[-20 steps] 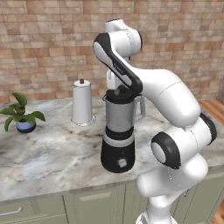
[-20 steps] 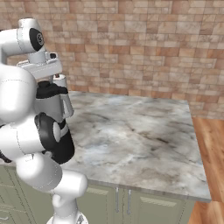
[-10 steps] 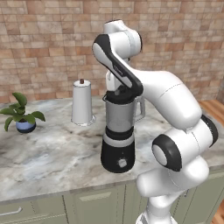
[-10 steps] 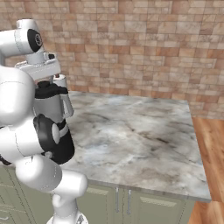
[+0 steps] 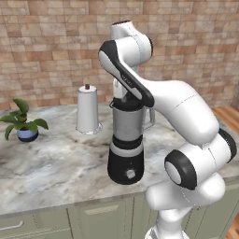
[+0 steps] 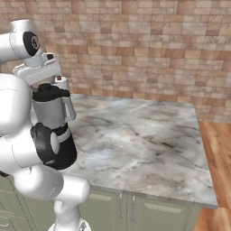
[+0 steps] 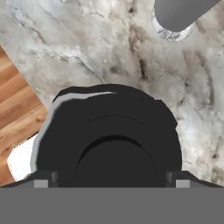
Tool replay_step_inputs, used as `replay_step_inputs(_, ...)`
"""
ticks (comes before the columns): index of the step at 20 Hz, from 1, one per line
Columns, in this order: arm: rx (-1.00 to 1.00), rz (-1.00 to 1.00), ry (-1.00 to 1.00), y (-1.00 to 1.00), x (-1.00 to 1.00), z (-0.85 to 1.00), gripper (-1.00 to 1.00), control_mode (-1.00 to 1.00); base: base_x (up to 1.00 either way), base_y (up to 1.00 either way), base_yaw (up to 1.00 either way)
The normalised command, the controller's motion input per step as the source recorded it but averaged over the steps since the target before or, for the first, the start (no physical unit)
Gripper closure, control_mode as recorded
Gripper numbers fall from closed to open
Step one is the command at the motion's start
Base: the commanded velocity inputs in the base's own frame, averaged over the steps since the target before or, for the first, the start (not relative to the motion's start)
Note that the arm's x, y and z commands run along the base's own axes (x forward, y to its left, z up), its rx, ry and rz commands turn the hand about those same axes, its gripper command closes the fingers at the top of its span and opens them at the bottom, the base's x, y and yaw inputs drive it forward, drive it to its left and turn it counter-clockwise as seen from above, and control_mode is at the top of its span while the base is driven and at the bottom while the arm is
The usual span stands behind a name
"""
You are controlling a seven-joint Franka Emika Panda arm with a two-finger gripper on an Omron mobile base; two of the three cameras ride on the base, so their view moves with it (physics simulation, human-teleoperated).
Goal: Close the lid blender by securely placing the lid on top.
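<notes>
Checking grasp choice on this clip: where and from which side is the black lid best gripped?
By the raised centre knob, from straight above. The lid lies flat on the blender jar's rim, so its edge likely offers little to pinch. The hand view looks straight down on it, and the gripper sits over the knob, fingertips either side.

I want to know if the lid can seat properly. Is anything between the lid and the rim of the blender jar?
Nothing visible does. In the right base view the lid already sits on top of the blender jar, right under the hand. The hand view shows the lid covering the jar mouth, with no object in between.
</notes>
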Motion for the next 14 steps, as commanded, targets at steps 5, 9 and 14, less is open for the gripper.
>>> replay_step_inputs(5,0.0,0.02,-0.13,0.0,-0.08,0.06,-1.0,-1.0,0.0,0.0,0.0)
replay_step_inputs(9,0.0,0.01,-0.1,0.0,-0.06,0.27,-1.0,-1.0,0.0,0.0,0.0)
replay_step_inputs(14,0.0,0.0,-0.06,0.0,-0.09,0.41,-1.0,-1.0,0.0,0.0,0.0)
